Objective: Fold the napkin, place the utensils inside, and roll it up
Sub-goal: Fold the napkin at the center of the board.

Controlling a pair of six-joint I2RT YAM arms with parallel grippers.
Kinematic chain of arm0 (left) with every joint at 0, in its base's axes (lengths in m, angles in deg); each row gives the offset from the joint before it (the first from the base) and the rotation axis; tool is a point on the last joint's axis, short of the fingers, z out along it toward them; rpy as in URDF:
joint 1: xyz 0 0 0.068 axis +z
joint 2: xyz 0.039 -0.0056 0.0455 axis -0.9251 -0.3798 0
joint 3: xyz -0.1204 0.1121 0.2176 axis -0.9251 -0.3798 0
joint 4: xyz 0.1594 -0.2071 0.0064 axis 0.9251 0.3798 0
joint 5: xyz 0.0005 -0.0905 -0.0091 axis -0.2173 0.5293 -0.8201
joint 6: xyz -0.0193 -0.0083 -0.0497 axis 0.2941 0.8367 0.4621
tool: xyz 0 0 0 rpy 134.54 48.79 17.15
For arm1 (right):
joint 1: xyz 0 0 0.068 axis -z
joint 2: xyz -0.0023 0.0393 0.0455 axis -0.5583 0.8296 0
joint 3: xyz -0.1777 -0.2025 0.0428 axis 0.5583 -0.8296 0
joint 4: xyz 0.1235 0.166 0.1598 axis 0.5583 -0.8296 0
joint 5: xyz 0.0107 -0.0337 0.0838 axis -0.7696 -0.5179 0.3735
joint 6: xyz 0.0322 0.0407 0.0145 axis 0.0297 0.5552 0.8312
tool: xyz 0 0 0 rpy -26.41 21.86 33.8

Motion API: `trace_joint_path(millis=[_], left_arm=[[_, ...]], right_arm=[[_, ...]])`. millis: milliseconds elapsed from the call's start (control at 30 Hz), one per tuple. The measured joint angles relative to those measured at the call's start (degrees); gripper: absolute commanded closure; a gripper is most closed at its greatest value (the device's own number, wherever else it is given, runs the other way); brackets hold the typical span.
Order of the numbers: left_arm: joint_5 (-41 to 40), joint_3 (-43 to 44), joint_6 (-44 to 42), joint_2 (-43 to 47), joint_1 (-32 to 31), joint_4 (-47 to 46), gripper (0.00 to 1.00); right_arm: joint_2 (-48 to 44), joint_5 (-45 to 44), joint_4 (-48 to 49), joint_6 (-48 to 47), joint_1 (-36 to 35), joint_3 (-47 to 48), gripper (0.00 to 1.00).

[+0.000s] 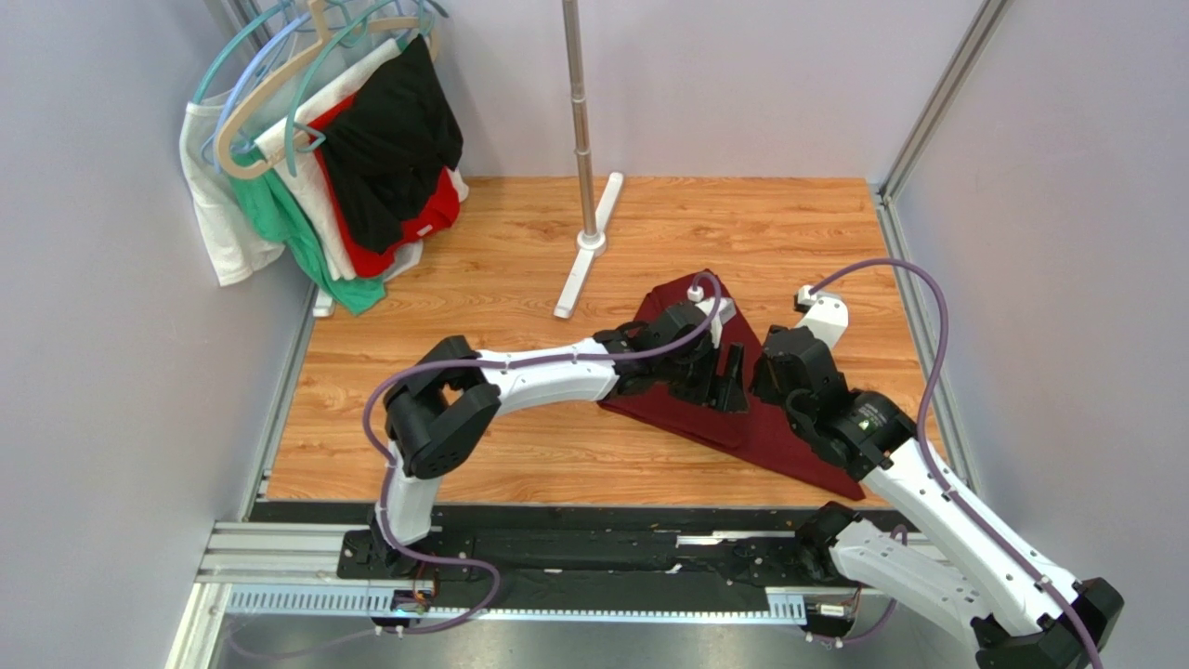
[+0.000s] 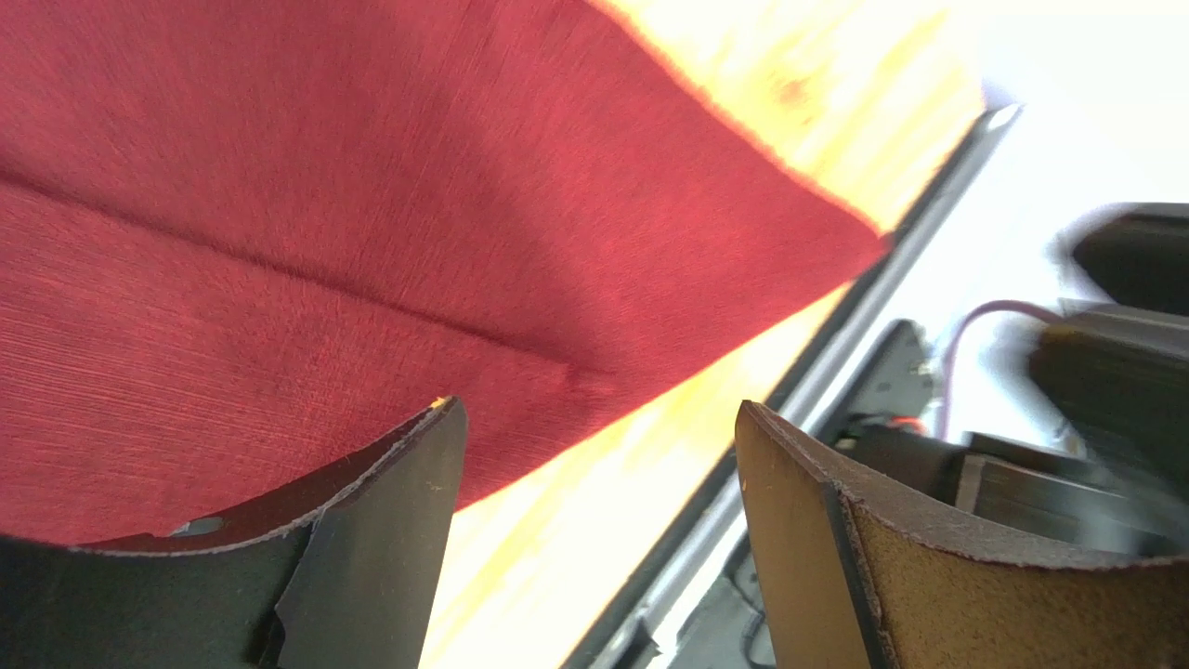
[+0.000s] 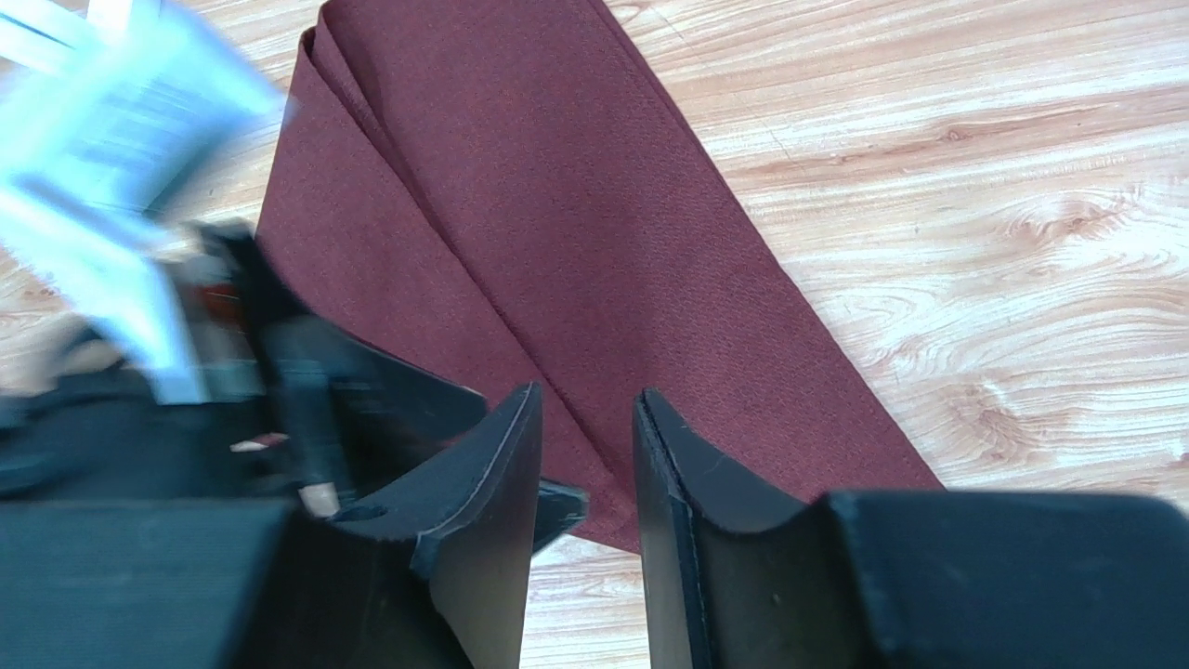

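napkin (image 1: pixel 772 438) lies folded in a triangle toward the right edge of the wooden table (image 1: pixel 461 265). left gripper (image 2: pixel 597 418) hovers over it, fingers spread. right gripper (image 3: pixel 586 407) sits over its near edge, fingers narrowly apart; whether they pinch cloth, cannot tell.

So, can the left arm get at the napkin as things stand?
Probably yes. The left end effector is open and right over the napkin, with nothing between them. The right end effector is close beside it over the same cloth, which could crowd a grasp.
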Motion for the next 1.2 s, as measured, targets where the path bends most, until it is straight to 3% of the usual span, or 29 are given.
trace_joint_path(millis=[200,467,733,1067,1200], left_arm=[[0.17,-7.78,-0.94,10.32,4.28,-1.4,0.2],[-0.87,-21.66,-3.65,19.71,18.64,-1.22,0.22],[1.66,-23.76,-5.38,16.83,23.8,-2.6,0.38],[8.24,-23.61,-6.21,8.37,24.48,-6.99,0.45],[8.98,-23.56,-6.27,7.63,24.5,-7.91,0.57]], right_arm=[[-0.02,0.15,-0.13,0.2,0.15,0.0,0.65],[0.2,5.53,0.74,1.38,0.15,-4.33,0.66],[1.16,10.95,1.55,3.54,0.15,-8.68,0.66],[3.1,12.0,3.06,3.61,0.15,-8.61,0.66],[3.1,12.09,3.26,3.61,0.15,-8.61,0.66]])
